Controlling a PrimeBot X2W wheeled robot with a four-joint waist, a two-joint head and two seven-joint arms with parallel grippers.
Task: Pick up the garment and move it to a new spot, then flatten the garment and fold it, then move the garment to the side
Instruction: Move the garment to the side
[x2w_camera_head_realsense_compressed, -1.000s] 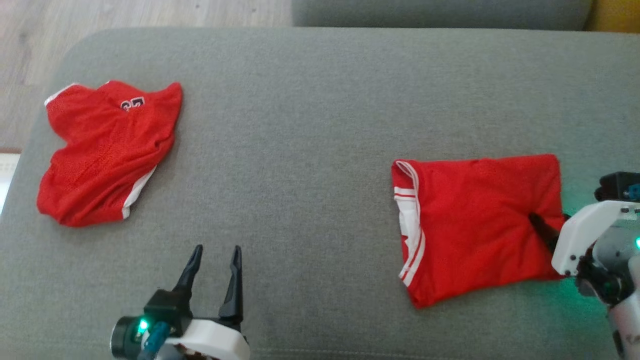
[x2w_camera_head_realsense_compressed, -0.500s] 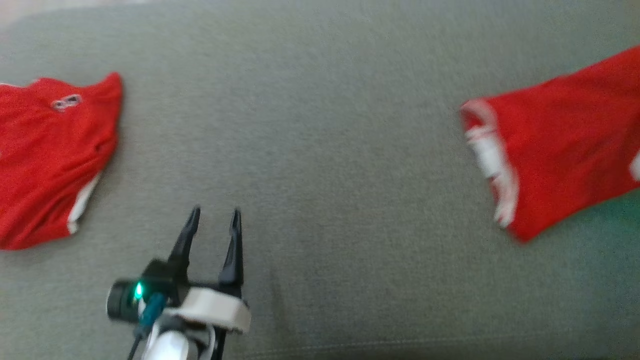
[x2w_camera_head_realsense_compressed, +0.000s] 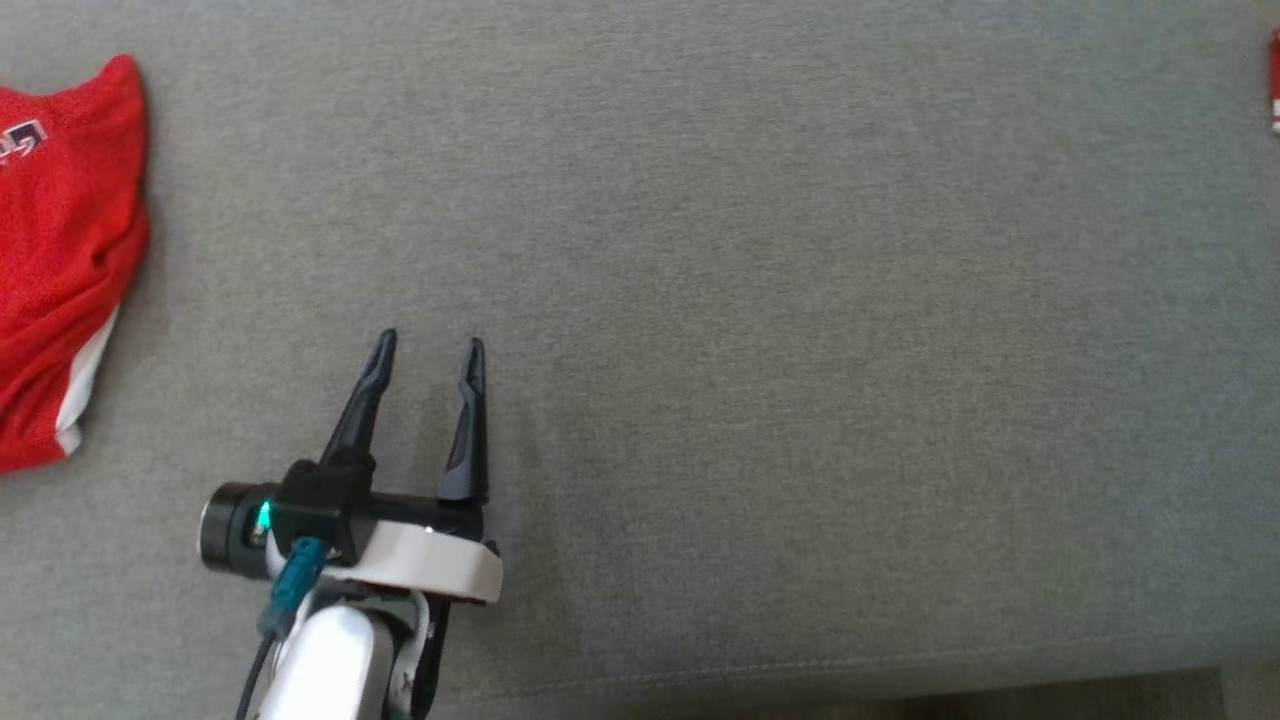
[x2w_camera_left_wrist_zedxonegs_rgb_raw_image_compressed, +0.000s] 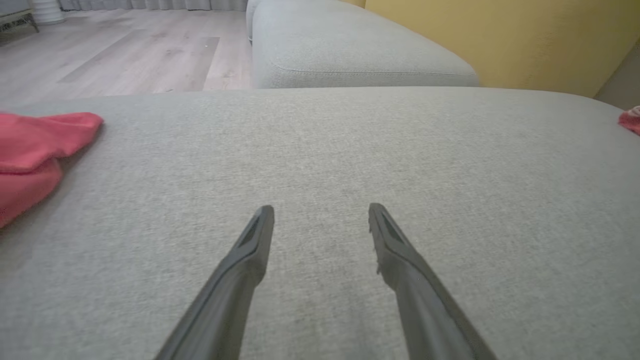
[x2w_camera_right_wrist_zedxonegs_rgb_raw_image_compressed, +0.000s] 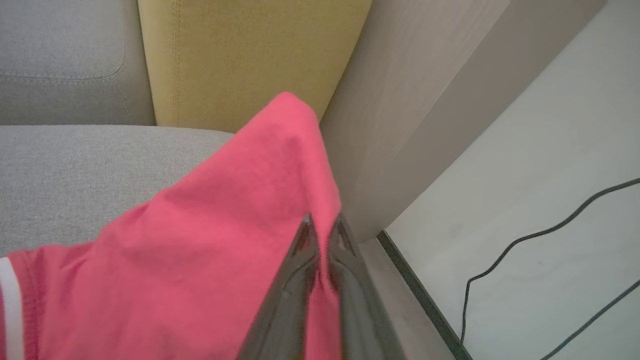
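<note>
Two red jerseys: a crumpled jersey (x2w_camera_head_realsense_compressed: 60, 250) well left of the left gripper (x2w_camera_head_realsense_compressed: 430, 340), a held jersey (x2w_camera_right_wrist_zedxonegs_rgb_raw_image_compressed: 200, 240) pinched in the right gripper (x2w_camera_right_wrist_zedxonegs_rgb_raw_image_compressed: 323, 220); two grippers, two fingers each; two grey cushions: the near cushion (x2w_camera_left_wrist_zedxonegs_rgb_raw_image_compressed: 450, 150) under the left gripper, the far cushion (x2w_camera_left_wrist_zedxonegs_rgb_raw_image_compressed: 350, 55) beyond its fingertips; one yellow cushion (x2w_camera_right_wrist_zedxonegs_rgb_raw_image_compressed: 240, 55) beyond the right gripper.

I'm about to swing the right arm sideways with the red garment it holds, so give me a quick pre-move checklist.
1. Right gripper shut on red white-trimmed garment: ok.
2. Garment's fold intact: cannot tell, cloth hangs bunched.
3. Garment lifted clear of grey fabric cushion: cannot tell.
4. Left gripper open, empty, over bare cushion: ok.
5. Second red garment apart from left gripper: ok.
6. Path free beyond cushion's edge: not ok, black cable hangs against pale wall, possible snag.
</note>
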